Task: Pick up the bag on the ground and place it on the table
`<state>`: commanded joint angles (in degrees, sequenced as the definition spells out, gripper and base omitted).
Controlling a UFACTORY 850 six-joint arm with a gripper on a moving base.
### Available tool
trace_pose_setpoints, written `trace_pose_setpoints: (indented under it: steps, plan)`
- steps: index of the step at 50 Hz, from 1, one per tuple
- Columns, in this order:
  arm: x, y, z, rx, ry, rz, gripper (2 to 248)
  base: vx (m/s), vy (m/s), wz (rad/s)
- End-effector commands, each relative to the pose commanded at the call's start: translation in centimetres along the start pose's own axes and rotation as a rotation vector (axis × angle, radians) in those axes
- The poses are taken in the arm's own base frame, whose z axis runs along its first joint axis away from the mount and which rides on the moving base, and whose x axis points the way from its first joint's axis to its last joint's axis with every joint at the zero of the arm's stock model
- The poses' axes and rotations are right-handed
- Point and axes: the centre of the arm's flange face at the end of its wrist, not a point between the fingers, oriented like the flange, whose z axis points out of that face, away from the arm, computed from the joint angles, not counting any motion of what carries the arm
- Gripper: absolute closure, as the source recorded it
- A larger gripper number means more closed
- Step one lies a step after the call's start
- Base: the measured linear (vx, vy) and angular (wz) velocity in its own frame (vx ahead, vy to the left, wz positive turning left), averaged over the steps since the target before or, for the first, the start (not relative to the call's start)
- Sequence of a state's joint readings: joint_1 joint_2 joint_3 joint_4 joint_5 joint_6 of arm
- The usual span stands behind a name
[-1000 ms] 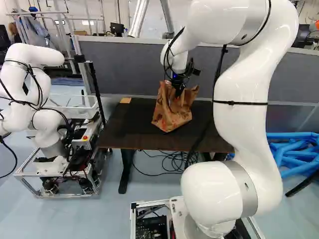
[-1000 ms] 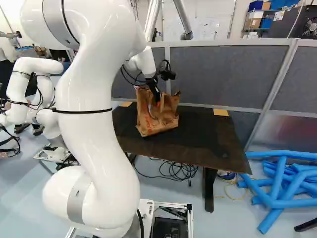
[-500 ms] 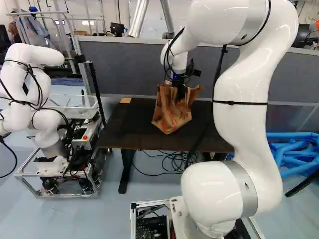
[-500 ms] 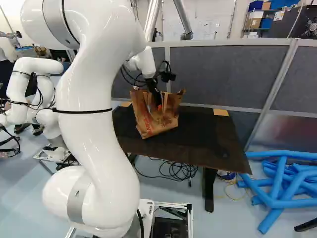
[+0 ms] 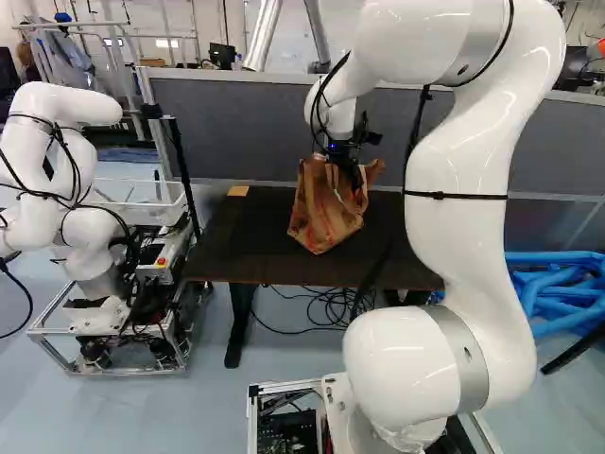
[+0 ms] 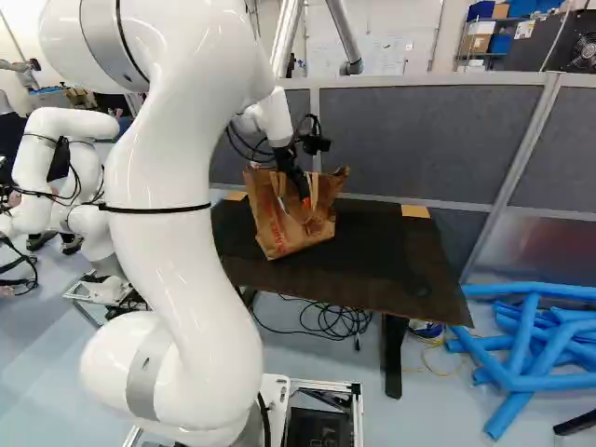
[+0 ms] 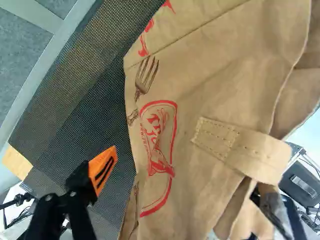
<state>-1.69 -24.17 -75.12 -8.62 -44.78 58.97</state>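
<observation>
At the mouth of the brown paper bag is my gripper, its fingers partly hidden by the paper. The bag stands, leaning a little, on the dark table. Seen from the wrist, the gripper is open wide. One finger, with an orange pad, is outside the bag over the dark mesh tabletop. The other finger is by the paper handle, partly covered by it. A printed side of the bag lies between the spread fingers, not pinched.
A grey partition runs behind the table. Another robot stands left of it. Blue tubes lie on the floor at the right, and black cables lie beneath the table.
My gripper's fingers have opened and let go of the bag. Its top has spread wider around them, while it rests on the table as before. The base has not moved.
</observation>
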Motion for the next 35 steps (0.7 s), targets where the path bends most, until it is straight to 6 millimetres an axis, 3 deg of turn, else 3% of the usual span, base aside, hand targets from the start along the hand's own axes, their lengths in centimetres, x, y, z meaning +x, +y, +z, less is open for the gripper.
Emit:
trace_pose_setpoints:
  steps: [35]
  plan:
    - [0.00, 0.00, 0.00, 0.000, 0.000, 0.000, 3, 0.000, 0.000, 0.000]
